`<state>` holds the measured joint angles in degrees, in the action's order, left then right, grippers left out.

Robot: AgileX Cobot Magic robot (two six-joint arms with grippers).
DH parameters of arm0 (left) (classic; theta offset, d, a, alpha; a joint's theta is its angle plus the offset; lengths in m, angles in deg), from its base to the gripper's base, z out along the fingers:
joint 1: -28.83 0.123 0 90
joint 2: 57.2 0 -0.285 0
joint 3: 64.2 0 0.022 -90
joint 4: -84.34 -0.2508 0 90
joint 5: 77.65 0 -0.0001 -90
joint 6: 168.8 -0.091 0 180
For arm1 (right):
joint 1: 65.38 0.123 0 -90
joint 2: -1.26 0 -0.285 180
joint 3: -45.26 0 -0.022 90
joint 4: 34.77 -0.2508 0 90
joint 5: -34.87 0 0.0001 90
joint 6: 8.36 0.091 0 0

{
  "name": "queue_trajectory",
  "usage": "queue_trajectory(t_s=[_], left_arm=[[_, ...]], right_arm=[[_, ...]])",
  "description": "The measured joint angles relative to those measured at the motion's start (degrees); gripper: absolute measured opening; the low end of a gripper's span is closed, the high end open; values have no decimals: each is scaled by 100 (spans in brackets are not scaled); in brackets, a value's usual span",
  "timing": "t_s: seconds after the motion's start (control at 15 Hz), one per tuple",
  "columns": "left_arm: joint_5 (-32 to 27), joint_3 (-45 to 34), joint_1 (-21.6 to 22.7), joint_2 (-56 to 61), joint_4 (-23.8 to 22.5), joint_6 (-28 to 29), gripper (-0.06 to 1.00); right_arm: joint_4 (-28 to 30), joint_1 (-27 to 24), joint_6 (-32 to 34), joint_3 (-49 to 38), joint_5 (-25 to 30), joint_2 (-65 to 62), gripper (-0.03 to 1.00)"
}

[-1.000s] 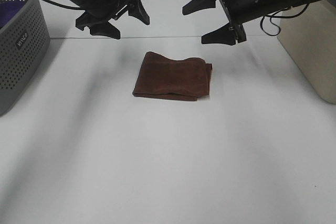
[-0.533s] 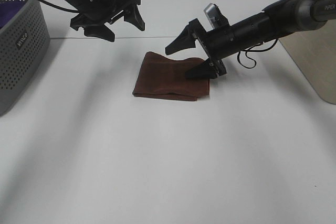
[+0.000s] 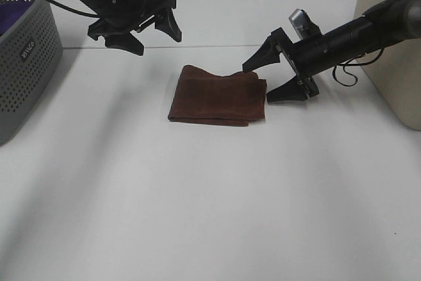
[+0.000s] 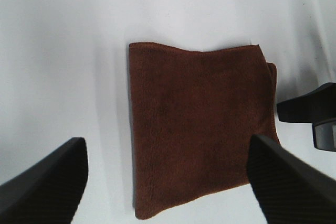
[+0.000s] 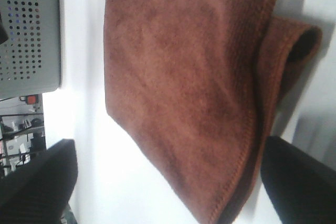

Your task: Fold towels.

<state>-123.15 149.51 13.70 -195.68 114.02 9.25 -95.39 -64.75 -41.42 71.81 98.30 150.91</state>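
so the brown towel (image 3: pixel 217 95) is lying folded flat on the white worktop (image 3: pixel 210 202), a bit toward the far edge and roughly midway between the left and right edges. a grey perforated basket (image 3: pixel 26 57) sits at the left edge with something purple inside, and a beige box-like thing (image 3: pixel 395 51) stands at the right edge. neither touches the towel, both are well apart from it.

the right hand (image 3: pixel 276 78) is down low just beside the towel's right side, fingers spread wide on either side of that edge, holding nothing. the left hand (image 3: pixel 141 27) hangs above the worktop near the far left, also wide open and empty, clear of the cloth.

the whole near half of the worktop is bare white surface, and there's open space between towel and basket too.
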Motion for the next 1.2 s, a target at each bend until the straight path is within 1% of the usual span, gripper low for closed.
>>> queue_trajectory(t_s=[0.2, 0.33, 0.4, 0.53, 0.67, 0.73, 0.8, 0.87, 0.93, 1.07, 1.2], left_arm=[[-292, 0, 0, 74, -143, -166, 77], [-481, 0, 0, 304, -384, -241, 77], [-521, 0, 0, 487, -424, -281, 77], [-636, 0, 0, 922, -464, -321, 77], [-980, 0, 0, 1392, -642, -367, 77], [-1570, 0, 0, 1868, -1083, -321, 77], [-1960, 0, 0, 2091, -1404, -195, 77], [-2246, 0, 0, 2309, -1805, -29, 77], [-2326, 0, 0, 2435, -2034, 74, 77], [-2366, -212, 0, 3111, -2796, 435, 77], [-2366, -871, 0, 3942, -3231, 728, 77]], right_arm=[[195, 11, 0, 0, 453, -258, 90], [630, 160, 120, 0, 476, -791, 90], [940, 292, 304, 0, 413, -1077, 90], [1822, 567, 894, 0, 321, -1725, 90], [2762, 785, 1536, 0, 384, -2240, 90], [3587, 894, 2057, 0, 550, -2704, 90], [3799, 917, 2200, 0, 561, -2922, 90], [3862, 917, 2275, -6, 567, -2997, 90], [3982, 917, 2418, -97, 567, -3197, 90], [4234, 917, 2492, -533, 573, -3753, 90], [4395, 917, 2532, -1203, 579, -4377, 90]])
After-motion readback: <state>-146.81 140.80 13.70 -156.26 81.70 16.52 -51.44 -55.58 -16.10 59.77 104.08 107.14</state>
